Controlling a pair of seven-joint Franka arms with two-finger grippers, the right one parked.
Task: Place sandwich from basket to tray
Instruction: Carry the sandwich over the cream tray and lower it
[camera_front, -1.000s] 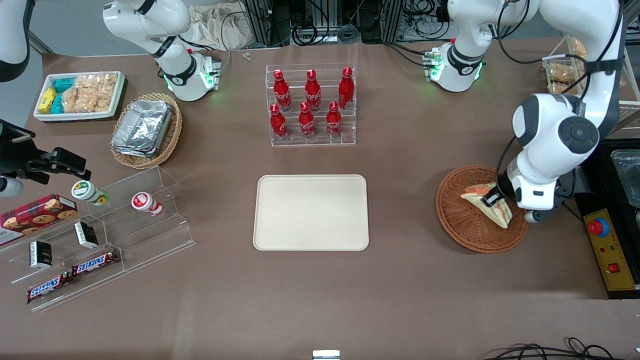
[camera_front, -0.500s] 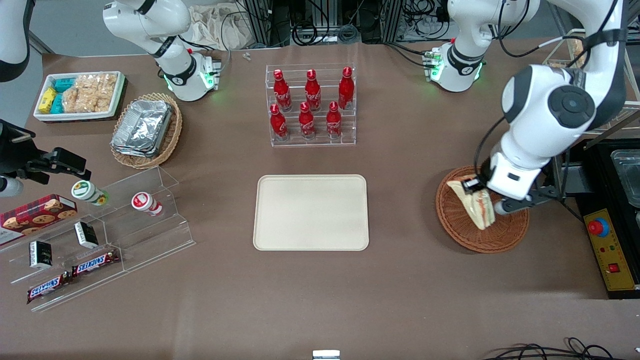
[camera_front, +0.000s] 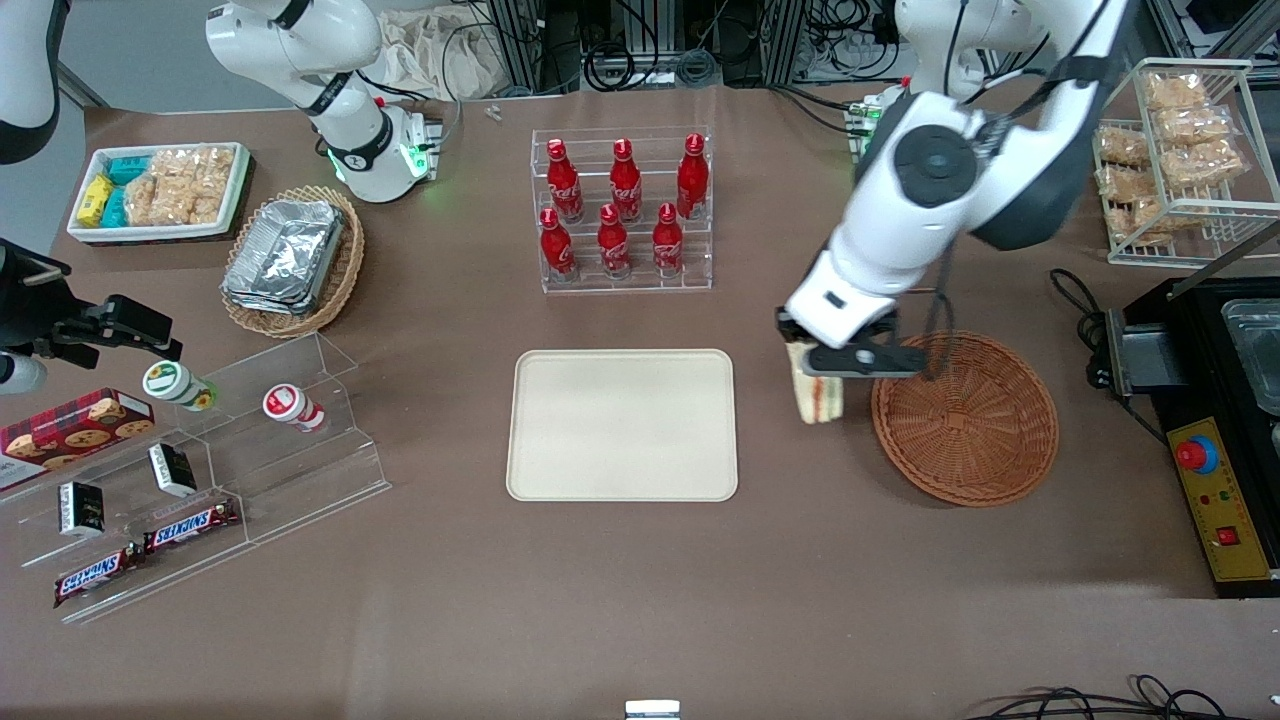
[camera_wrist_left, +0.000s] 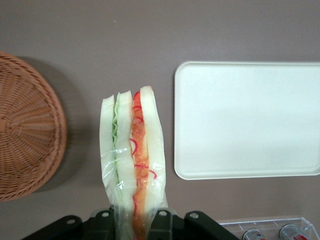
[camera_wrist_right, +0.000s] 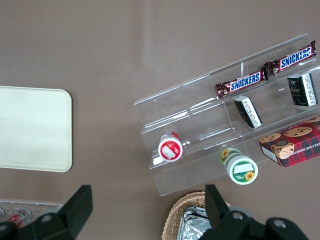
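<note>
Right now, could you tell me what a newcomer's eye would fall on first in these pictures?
The tool, shut on the sandwich, hangs over bare table between the wicker basket and the cream tray. Farther from the front camera than the tray stand red bottles in a clear rack.

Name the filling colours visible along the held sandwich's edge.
Green and red-orange between pale bread on the sandwich, held by the tool; left wrist view shows it best.

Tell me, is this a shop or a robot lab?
Probably a lab set up like a snack shop: cola bottles on a rack, Snickers bars, and a robot gripper holding a sandwich between basket and tray.
</note>
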